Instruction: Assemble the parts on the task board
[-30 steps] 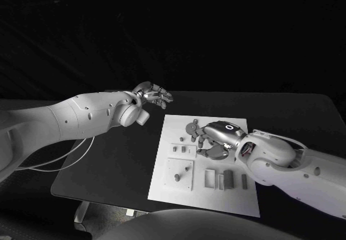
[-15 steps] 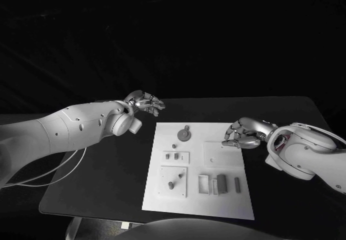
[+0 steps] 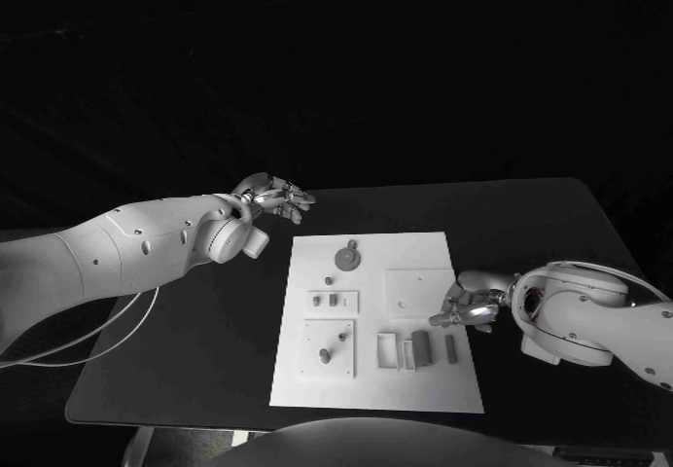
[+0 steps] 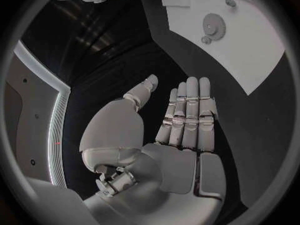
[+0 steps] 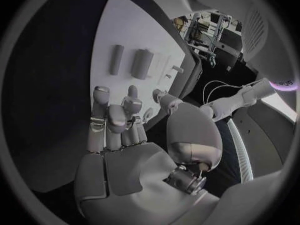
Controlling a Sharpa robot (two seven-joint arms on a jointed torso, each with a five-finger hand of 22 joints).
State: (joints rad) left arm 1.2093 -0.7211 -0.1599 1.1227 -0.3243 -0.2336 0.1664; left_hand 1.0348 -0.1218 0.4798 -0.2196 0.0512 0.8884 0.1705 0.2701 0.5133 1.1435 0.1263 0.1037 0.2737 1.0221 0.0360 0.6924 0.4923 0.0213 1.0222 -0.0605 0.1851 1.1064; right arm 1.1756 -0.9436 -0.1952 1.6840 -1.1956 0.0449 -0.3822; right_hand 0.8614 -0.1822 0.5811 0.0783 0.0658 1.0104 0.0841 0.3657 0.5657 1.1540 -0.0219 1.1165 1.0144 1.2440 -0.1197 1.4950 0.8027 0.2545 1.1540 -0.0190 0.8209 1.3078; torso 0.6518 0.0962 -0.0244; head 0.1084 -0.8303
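Observation:
The white task board (image 3: pixel 376 389) lies in the middle of the black table. On it are a grey gear (image 3: pixel 348 257), two small plates with pegs (image 3: pixel 333 302) (image 3: pixel 327 348), a plain square plate (image 3: pixel 418 290) and grey blocks (image 3: pixel 421 347) lying flat. My right hand (image 3: pixel 470 304) hovers at the board's right edge beside the square plate, fingers slightly bent, with nothing in it. The right wrist view shows the right hand (image 5: pixel 125 130) empty, above the blocks (image 5: pixel 143 63). My left hand (image 3: pixel 273 197) hangs off the board's far left corner, fingers straight; the left hand (image 4: pixel 181 135) is bare, with the gear (image 4: pixel 214 23) beyond it.
Bare black table (image 3: pixel 196 331) surrounds the board on the left, at the far side and on the right. A white cable (image 3: pixel 98 321) droops under my left arm by the table's left edge.
My right hand has drawn back from over the gear area to the board's right edge. The left hand has kept its place. The camera has shifted.

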